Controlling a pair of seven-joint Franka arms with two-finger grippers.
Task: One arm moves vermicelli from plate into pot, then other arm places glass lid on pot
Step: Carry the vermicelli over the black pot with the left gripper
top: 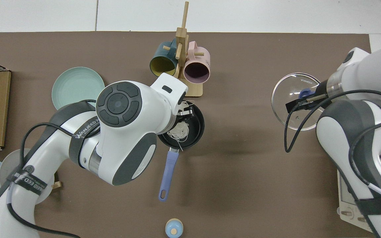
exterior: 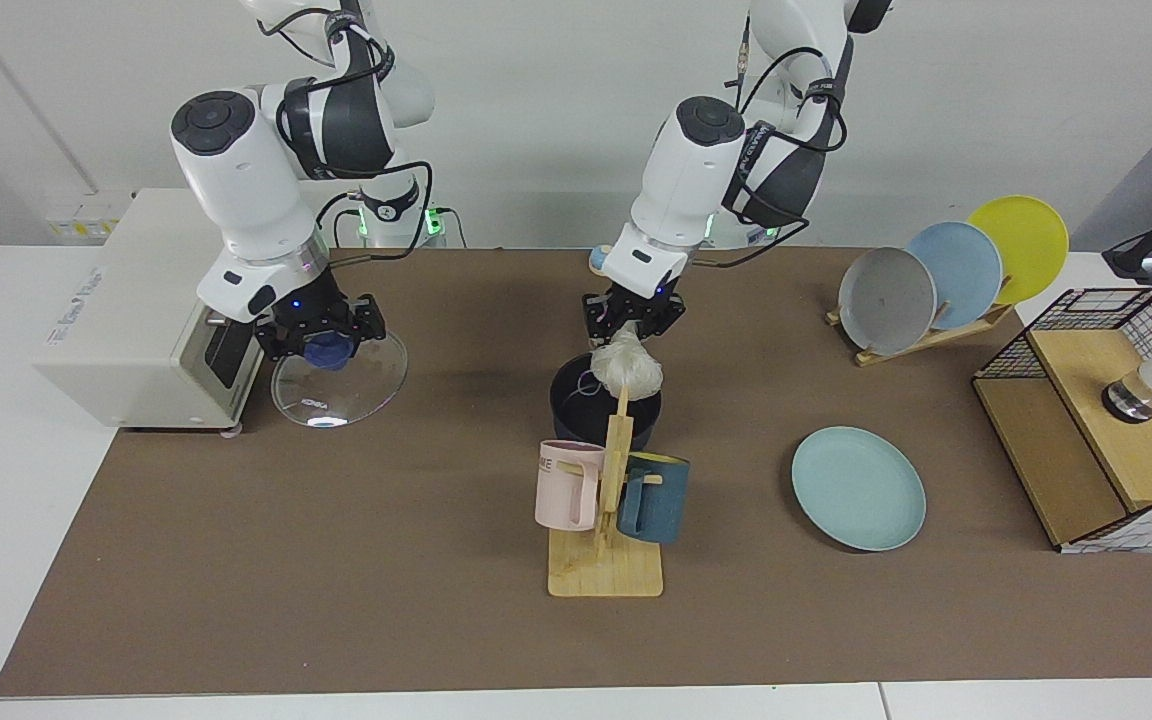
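a: vermicelli (exterior: 626, 367) first, facing view: one pale bundle hangs clenched in the left gripper (exterior: 633, 318), right over the black pot (exterior: 576, 412). teal plate (exterior: 858, 488) lies bare at about 4 o'clock from the pot.

b: and the other arm?

a: right gripper (exterior: 321, 332) is clamped on the blue knob of the glass lid (exterior: 340, 374), which hangs tilted beside a beige box (exterior: 126, 320) at 9 o'clock. mug stand (exterior: 608, 520) with pink and dark blue mugs blocks the pot's near wall.

b: top view?

a: noodle strands (top: 179, 130) show inside the pot's (top: 198, 128) rim, which the facing view hides; the arm's big white body covers half the pot. blue handle (top: 167, 174) points to 6 o'clock, toward a small bell (top: 174, 228). plate (top: 78, 86) sits at 10 o'clock, lid (top: 294, 100) at 3 o'clock, well apart.
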